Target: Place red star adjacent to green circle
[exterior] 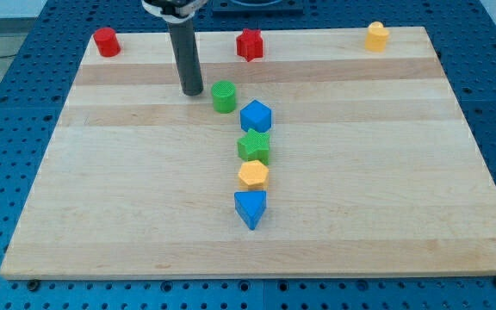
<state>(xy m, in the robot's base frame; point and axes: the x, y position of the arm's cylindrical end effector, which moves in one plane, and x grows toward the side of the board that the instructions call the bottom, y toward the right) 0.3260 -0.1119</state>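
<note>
The red star [249, 45] sits near the top edge of the wooden board [127, 189], a little right of centre. The green circle [224, 96] stands below and slightly left of it, a clear gap between them. My tip [192, 89] rests on the board just left of the green circle, close to it but apart. The dark rod rises from the tip to the view's top.
A red cylinder [105, 41] is at the top left, a yellow block [376, 35] at the top right. Below the green circle runs a column: blue cube [255, 116], green star [254, 146], yellow hexagon [253, 175], blue triangle [250, 208].
</note>
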